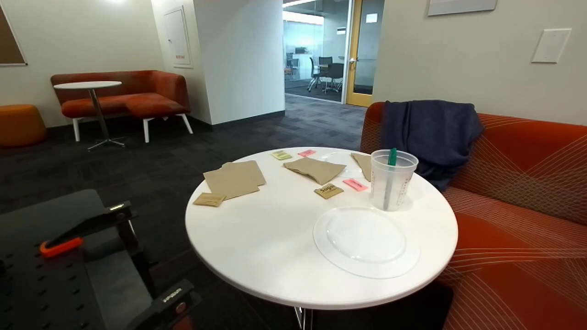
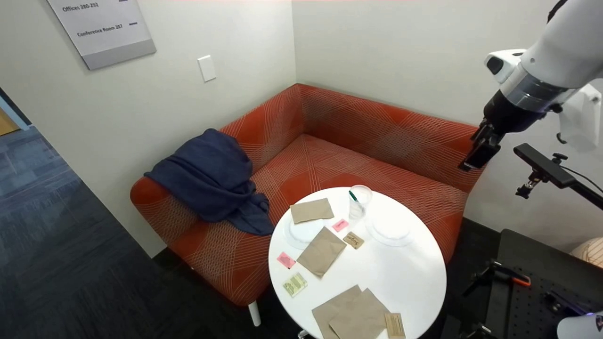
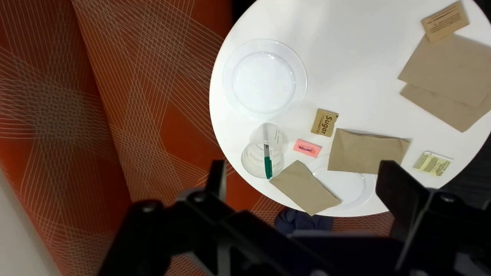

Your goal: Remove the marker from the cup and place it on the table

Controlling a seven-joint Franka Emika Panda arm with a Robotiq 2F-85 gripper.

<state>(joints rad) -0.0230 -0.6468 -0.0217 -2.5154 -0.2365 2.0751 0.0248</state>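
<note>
- We see the marker (image 1: pixel 392 157) leaning inside the upright cup (image 1: pixel 404 183), green end above the rim — a likely pinching point.
- Our gripper (image 3: pixel 303 166) hangs well apart from both, fingers spread around nothing, presumably for that reach.
- The cup may tip easily, so we'd draw the marker along its lean, then onto the table (image 1: pixel 257 238).

In an exterior view, the white arm (image 2: pixel 567 47) slants down from well above the level of the table (image 2: pixel 400 282), its silver-banded wrist (image 2: pixel 530 89) tilted. The black gripper (image 3: pixel 303 168) points downward, higher than the table and well apart from it, two fingers (image 3: pixel 399 188) spread wide.
</note>
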